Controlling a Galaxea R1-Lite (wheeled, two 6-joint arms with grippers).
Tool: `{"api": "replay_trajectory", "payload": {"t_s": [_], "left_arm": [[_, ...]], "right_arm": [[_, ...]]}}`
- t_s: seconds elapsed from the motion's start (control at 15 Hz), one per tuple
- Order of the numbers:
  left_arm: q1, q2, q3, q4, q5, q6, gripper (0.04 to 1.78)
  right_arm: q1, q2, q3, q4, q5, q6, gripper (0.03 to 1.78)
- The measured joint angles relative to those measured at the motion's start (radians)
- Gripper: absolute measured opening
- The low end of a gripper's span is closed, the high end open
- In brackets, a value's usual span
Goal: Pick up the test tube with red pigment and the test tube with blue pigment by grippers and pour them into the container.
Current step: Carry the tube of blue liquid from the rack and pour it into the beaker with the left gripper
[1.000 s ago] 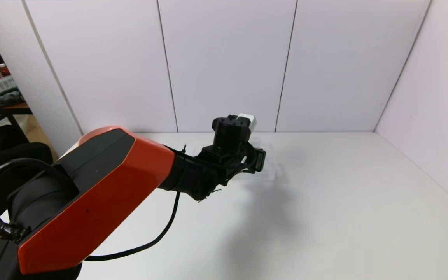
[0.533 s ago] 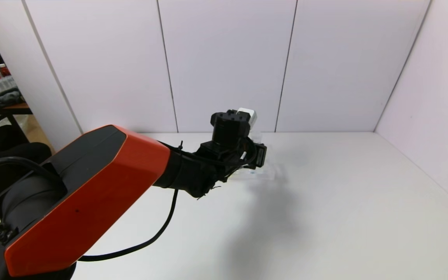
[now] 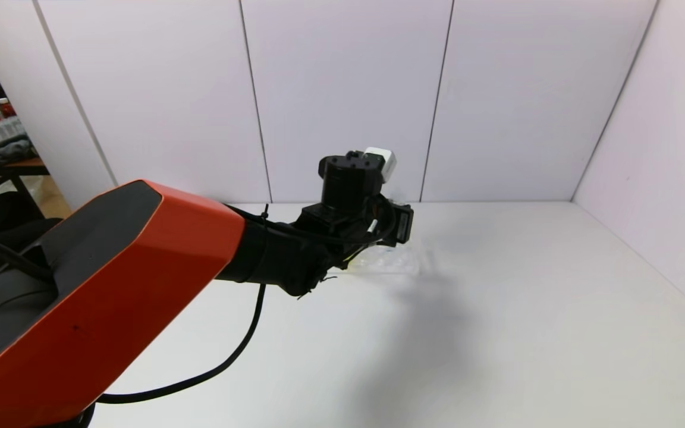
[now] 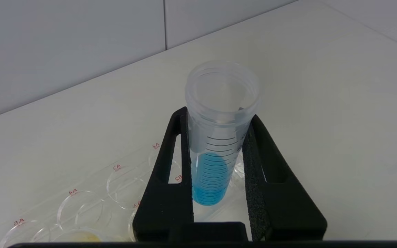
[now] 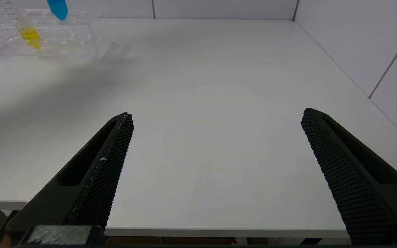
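While the head view only partly shows the left gripper's (image 4: 215,113) fingers at the arm's end, the left wrist view shows them clamped on the blue tube (image 4: 215,151), one finger (image 4: 171,165) on each side below the open rim. That tube stands upright, its blue tip raised above the clear rack (image 4: 91,196). From the right wrist view, the blue tip (image 5: 58,8) hangs over the rack (image 5: 43,38), beside a tube of yellow liquid (image 5: 29,36). Near the table's (image 5: 219,103) front edge, the right gripper (image 5: 215,120) is spread wide, holding nothing.
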Motion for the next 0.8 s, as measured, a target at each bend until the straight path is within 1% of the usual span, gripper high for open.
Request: {"api": "replay_trajectory", "payload": {"t_s": [0.47,0.8], "left_arm": [[0.0,-0.074,0.023,0.01,0.012,0.02,0.44],[-0.004,-0.159,0.064,0.018,0.052,0.047,0.44]], "right_arm": [[0.0,0.0,0.0,0.0,0.0,0.0,1.77],[0.0,0.0,0.0,0.0,0.0,0.0,1.77]]}}
